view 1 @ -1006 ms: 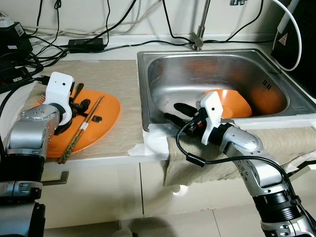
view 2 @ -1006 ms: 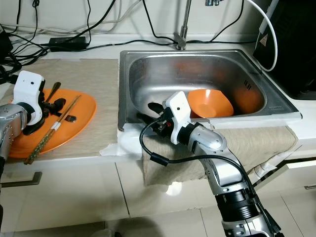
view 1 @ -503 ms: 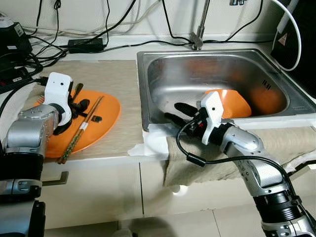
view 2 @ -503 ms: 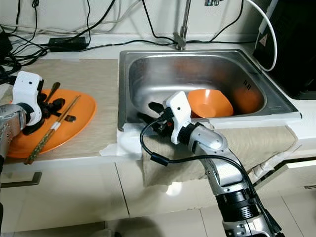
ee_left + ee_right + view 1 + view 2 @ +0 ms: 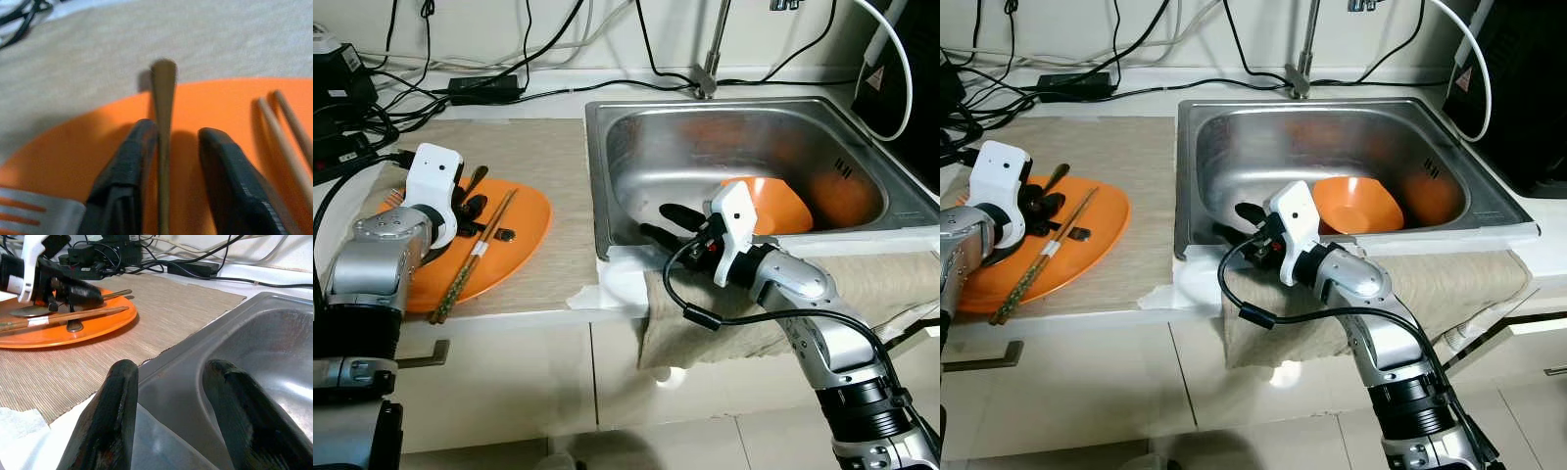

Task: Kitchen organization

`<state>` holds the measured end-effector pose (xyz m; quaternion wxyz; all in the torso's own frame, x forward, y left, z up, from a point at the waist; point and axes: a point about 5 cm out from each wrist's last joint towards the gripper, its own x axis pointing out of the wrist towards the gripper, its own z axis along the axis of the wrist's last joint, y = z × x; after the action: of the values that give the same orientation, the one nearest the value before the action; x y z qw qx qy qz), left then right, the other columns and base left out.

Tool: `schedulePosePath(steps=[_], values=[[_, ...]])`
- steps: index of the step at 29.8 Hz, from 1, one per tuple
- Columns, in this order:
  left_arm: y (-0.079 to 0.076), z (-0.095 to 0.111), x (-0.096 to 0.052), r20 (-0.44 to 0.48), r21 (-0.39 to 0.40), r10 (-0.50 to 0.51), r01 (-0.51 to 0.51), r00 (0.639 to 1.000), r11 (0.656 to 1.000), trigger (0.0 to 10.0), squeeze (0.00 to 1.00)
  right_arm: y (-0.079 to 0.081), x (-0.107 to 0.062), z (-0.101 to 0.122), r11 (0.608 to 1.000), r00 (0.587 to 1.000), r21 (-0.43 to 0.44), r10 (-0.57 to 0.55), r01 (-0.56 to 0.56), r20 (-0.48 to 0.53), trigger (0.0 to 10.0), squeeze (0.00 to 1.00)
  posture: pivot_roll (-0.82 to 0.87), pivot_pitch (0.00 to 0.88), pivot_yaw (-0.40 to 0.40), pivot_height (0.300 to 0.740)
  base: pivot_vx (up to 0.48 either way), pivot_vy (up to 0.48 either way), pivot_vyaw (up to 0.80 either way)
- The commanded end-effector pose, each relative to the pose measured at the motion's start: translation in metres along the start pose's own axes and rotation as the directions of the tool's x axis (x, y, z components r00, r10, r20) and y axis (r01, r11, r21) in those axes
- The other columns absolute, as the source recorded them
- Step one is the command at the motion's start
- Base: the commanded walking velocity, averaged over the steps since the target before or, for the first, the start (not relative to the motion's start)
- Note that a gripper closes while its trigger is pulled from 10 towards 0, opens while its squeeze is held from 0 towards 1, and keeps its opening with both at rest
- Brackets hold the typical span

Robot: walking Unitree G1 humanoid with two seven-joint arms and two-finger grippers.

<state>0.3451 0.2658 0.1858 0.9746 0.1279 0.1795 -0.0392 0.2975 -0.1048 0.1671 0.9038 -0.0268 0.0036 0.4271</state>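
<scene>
At left of centre, the left gripper (image 5: 168,147) stood open astride a slim brown utensil handle (image 5: 163,112) on the flat orange plate (image 5: 524,220). Closing squarely on the handle seemed wise, clear of the wooden chopsticks (image 5: 475,255). The right gripper (image 5: 176,401) waited open, empty, over the steel sink's (image 5: 607,166) front rim.

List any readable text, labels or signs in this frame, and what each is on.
No text is readable.
Label with a red warning triangle on the black appliance: print too small to read.
Dark embossed marks on the sink inner wall: illegible.
</scene>
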Motion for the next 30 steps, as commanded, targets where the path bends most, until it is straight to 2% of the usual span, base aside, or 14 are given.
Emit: schedulePosePath(steps=[1, 10, 15, 16, 22, 30], values=[[0.006, 0.021, -0.005, 0.071, 0.013, 0.009, -0.01, 0.997, 1.0, 0.0, 0.0, -0.001, -0.001, 0.003, 1.0, 1.0, -0.01, -0.005, 0.005, 0.001, 10.0, 0.0, 0.08, 0.013, 0.003, 0.74, 0.0, 0.0, 0.0], [0.004, 0.035, -0.011, 0.116, 0.011, -0.001, -0.001, 0.993, 1.0, 0.0, 0.0, -0.001, -0.001, 0.002, 1.0, 1.0, -0.008, -0.004, 0.004, -0.001, 10.0, 0.0, 0.08, 0.016, 0.002, 0.74, 0.0, 0.0, 0.0], [0.009, 0.031, -0.011, 0.095, 0.042, 0.033, -0.037, 0.995, 0.998, 0.0, 0.0, -0.001, -0.001, 0.002, 1.0, 1.0, -0.007, -0.003, 0.003, -0.001, 10.0, 0.0, 0.08, 0.016, 0.002, 0.74, 0.0, 0.0, 0.0], [0.013, 0.025, -0.011, 0.069, 0.062, 0.06, -0.064, 0.996, 0.996, 10.0, 0.99, 0.0, -0.001, 0.001, 1.0, 1.0, -0.006, -0.003, 0.003, -0.002, 10.0, 0.0, 0.08, 0.02, 0.002, 0.74, 0.0, 0.0, 0.0], [0.018, 0.01, -0.01, 0.022, 0.078, 0.09, -0.092, 0.996, 0.993, 10.0, 1.0, 0.0, -0.001, 0.0, 1.0, 1.0, -0.003, -0.005, 0.005, -0.004, 10.0, 0.0, 0.08, 0.024, 0.0, 0.74, 0.0, 0.0, 0.0], [0.017, 0.007, -0.011, 0.01, 0.074, 0.089, -0.09, 0.996, 0.993, 10.0, 1.0, -0.001, -0.002, 0.0, 1.0, 1.0, -0.003, -0.011, 0.011, -0.006, 10.0, 0.0, 0.08, 0.027, -0.003, 0.74, 0.0, 0.0, 0.0]])
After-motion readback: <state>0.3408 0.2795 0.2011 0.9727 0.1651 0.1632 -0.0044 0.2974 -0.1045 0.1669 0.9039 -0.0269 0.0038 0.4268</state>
